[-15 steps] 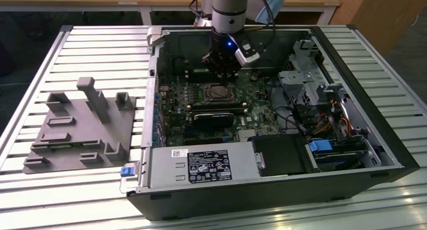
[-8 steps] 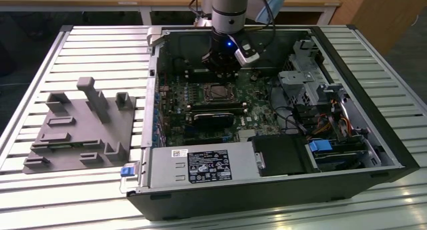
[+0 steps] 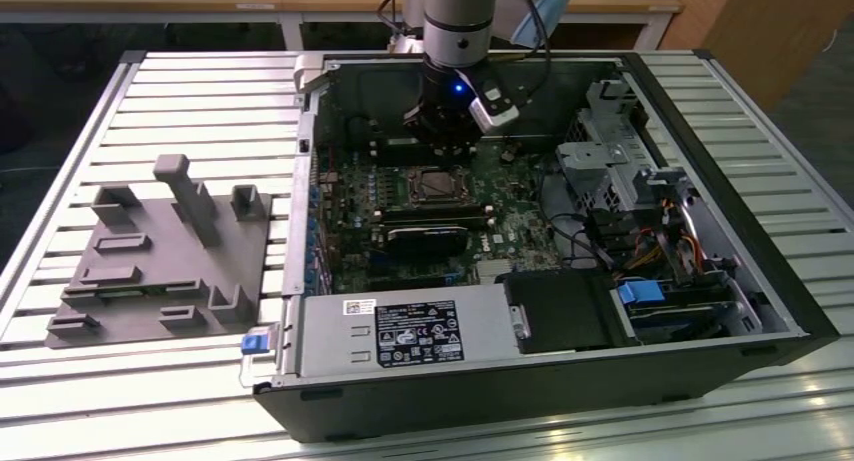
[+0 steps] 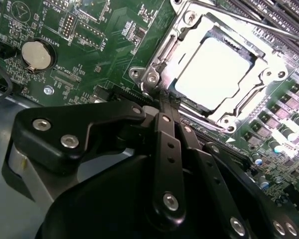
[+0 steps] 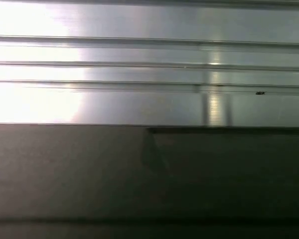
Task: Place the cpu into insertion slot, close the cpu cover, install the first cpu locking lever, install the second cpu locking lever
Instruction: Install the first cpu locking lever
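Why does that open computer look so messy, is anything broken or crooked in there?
Nothing stands out. The cpu sits flat and square under the closed cpu cover, and the hand rests at the socket's edge.

We note the gripper (image 4: 164,102) hides the cpu cover's (image 4: 269,74) seven o'clock corner; the motherboard (image 4: 89,50) runs off-frame at twelve o'clock.

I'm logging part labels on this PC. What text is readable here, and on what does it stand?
Power supply label: print too small to read.
White sticker beside it: too small to read.
Motherboard lettering, second wrist view: white print, too small and skewed to read reliably.
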You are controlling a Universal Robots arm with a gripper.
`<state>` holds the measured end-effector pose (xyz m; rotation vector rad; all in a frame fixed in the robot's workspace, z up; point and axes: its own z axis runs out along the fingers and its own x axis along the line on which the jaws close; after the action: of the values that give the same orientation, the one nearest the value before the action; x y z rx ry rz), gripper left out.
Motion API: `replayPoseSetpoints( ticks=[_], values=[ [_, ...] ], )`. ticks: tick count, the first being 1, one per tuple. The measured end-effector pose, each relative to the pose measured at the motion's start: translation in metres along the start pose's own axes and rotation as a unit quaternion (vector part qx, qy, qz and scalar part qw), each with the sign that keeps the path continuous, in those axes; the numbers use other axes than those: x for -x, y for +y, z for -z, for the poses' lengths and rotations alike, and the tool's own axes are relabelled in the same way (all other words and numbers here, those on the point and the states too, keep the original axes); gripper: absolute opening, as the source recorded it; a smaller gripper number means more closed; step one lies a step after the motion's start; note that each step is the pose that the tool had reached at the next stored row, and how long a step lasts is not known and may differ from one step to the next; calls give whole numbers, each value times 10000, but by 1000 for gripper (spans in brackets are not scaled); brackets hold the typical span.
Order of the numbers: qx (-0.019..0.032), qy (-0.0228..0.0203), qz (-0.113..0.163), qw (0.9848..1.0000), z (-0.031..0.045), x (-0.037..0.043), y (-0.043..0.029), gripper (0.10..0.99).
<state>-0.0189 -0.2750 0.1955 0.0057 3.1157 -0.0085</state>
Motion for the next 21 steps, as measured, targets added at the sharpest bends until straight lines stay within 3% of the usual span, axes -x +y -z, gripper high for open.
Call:
replayPoseSetpoints(
  ticks=[5, 11, 21],
  values=[
    [29, -16, -1, 10000, 28, 10, 14, 106],
    [17, -10, -1, 10000, 80, 9, 11, 106],
    [16, -10, 0, 10000, 223, 13, 10, 106]
  ],
)
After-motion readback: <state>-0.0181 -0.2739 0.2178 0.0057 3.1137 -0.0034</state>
